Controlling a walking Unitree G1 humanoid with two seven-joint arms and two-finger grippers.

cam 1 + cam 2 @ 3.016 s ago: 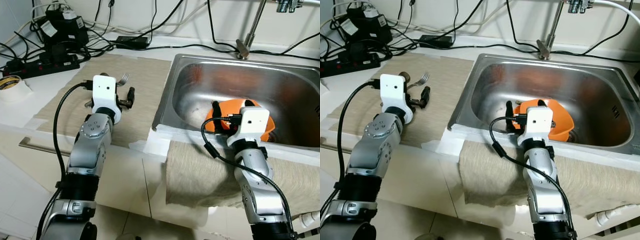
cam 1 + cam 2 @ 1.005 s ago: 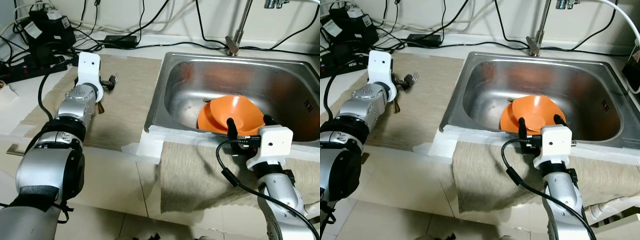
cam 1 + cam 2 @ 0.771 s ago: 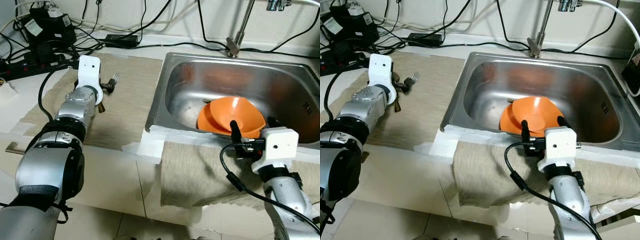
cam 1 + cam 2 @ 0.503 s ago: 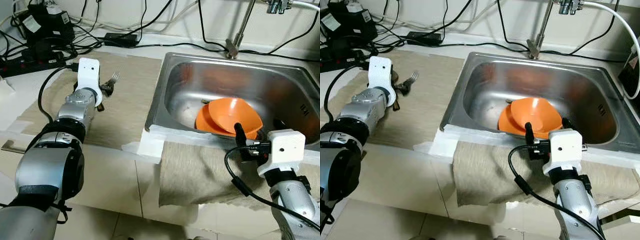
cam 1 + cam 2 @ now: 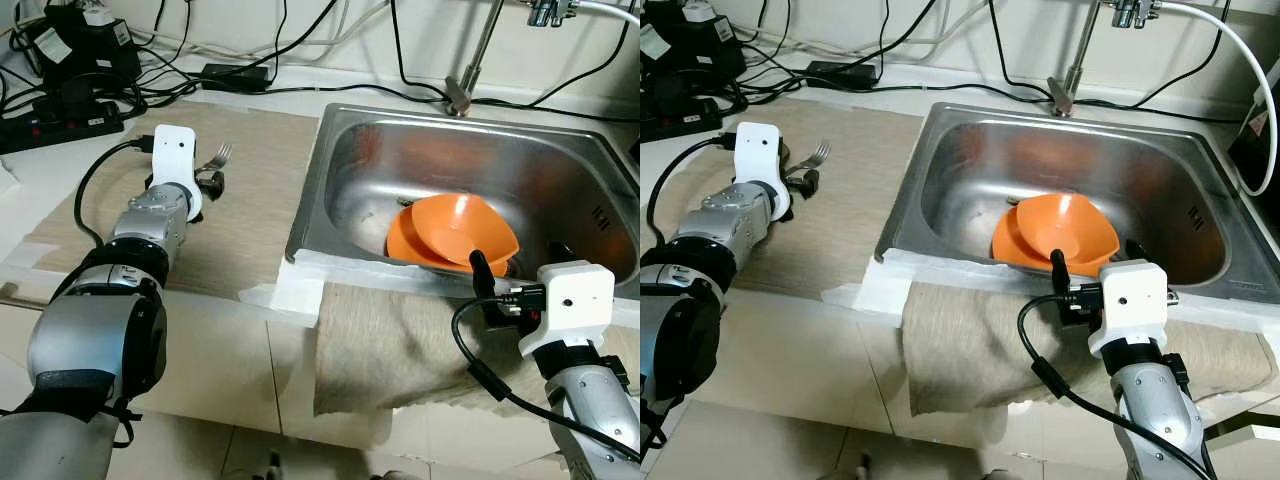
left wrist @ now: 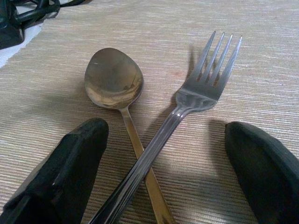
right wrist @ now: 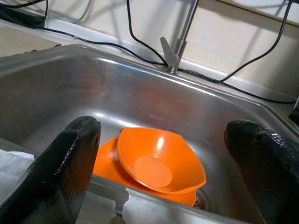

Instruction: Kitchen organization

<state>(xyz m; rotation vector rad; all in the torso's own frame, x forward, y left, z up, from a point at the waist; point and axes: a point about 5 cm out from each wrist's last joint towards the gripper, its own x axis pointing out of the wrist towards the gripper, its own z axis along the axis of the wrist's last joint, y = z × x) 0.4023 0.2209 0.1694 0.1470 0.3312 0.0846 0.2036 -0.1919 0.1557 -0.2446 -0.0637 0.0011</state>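
Overall scene: kitchen counter (image 5: 60,205) seen from above, steel sink (image 5: 345,130) set into it, beige woven mat (image 5: 255,215) laid beside the sink, likely as a drying or sorting surface.
Left tool (image 6: 163,154): spread wide, holding nothing, lowered just over the mat with one black finger on each side of the cutlery handles, apparently lined up to close on them.
Fork (image 6: 198,95): lying flat on the mat, tines pointing away from the wrist, handle crossing over the spoon's handle between the fingers.
Spoon (image 6: 113,79): lying flat just beside the fork, bowl facing up, handle running under the fork's.
Why crossed matters: closing here would probably catch both handles at once, so either a pair pick-up is meant or one piece may slip.
Right tool (image 7: 161,168): spread wide and empty, hovering at the near rim of the sink, aimed at the dishes inside, seemingly waiting its turn.
Orange bowl (image 5: 465,228): resting tilted on an orange plate (image 5: 405,245) at the bottom of the sink, near the drain, both untouched.
Cloth (image 5: 400,345): draped over the counter's front edge below the sink, perhaps to catch drips.
Background: power strip (image 5: 60,115) and tangled cables along the wall, tap (image 5: 465,75) behind the sink.
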